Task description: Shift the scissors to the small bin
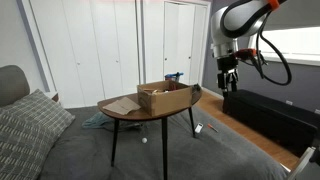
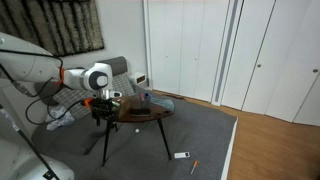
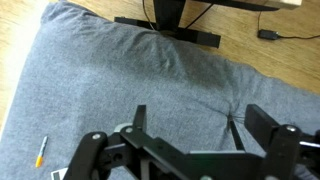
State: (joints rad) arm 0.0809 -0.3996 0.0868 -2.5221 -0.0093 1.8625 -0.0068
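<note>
An open cardboard box (image 1: 165, 98), the small bin, stands on a round wooden table (image 1: 125, 112). A small blue thing (image 1: 175, 76) at the box's far rim may be the scissors; it is too small to tell. It also shows in an exterior view (image 2: 145, 97). My gripper (image 1: 228, 84) hangs in the air beside the table, off the box's end, pointing down. In the wrist view my gripper (image 3: 200, 125) is open and empty above a grey bedspread. The scissors and the box are out of the wrist view.
A grey bedspread covers the bed, with wood floor beyond it. An orange pen (image 3: 40, 152) and a small white object (image 2: 181, 155) lie on the bed. The table stands on the bed, with a cushion (image 1: 30, 125) near it. A dark cabinet (image 1: 270, 110) stands by the window.
</note>
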